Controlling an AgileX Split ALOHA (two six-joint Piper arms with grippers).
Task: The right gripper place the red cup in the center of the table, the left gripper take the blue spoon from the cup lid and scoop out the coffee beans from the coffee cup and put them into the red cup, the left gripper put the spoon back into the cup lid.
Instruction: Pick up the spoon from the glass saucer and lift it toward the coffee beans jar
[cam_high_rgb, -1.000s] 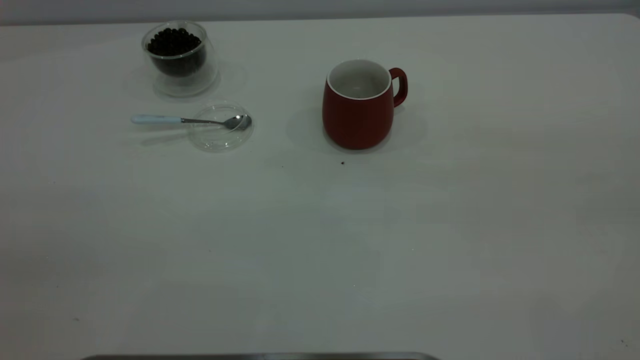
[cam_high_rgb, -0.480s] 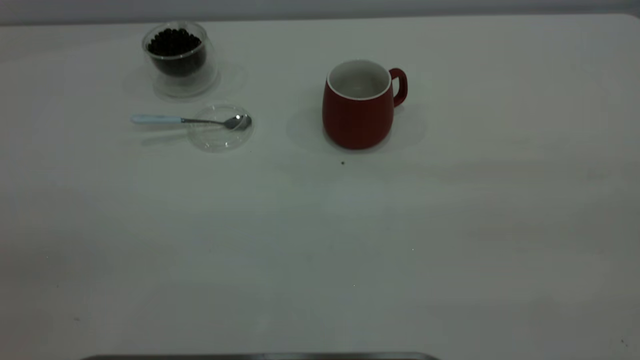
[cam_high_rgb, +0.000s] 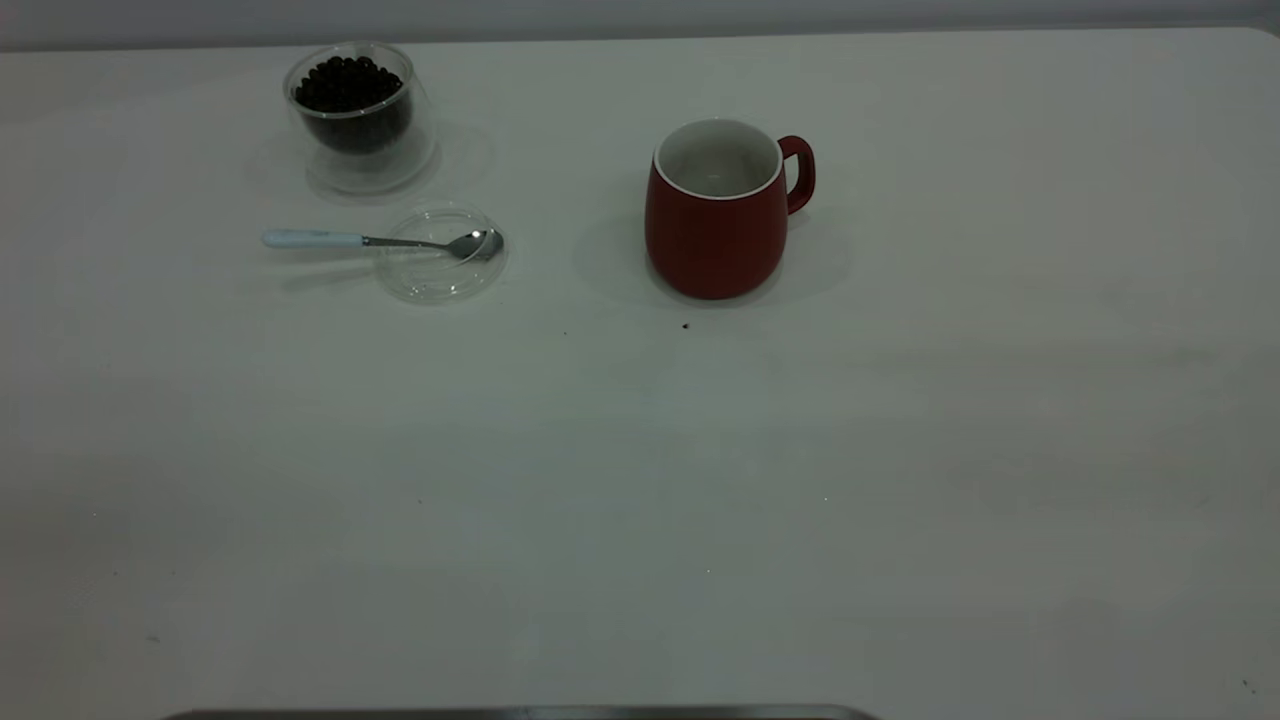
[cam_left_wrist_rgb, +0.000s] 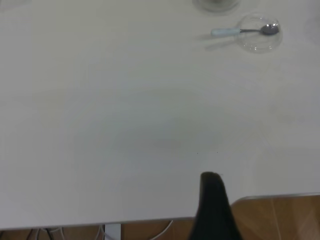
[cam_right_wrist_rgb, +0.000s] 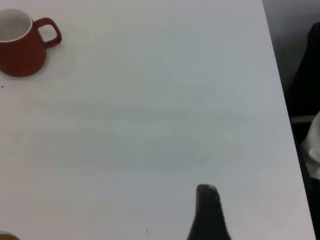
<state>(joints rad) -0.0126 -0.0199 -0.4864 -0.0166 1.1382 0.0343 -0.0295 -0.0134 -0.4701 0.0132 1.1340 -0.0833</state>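
The red cup stands upright and empty on the white table, right of centre toward the back, with its handle to the right. It also shows in the right wrist view. The coffee cup, full of coffee beans, stands at the back left. The blue spoon lies with its bowl in the cup lid and its handle pointing left. Spoon and lid show in the left wrist view. The left gripper is over the table's near edge. The right gripper is far from the red cup. Neither holds anything.
A few tiny dark specks lie in front of the red cup. The table's right edge and a dark shape beyond it show in the right wrist view. Wooden floor shows past the near edge.
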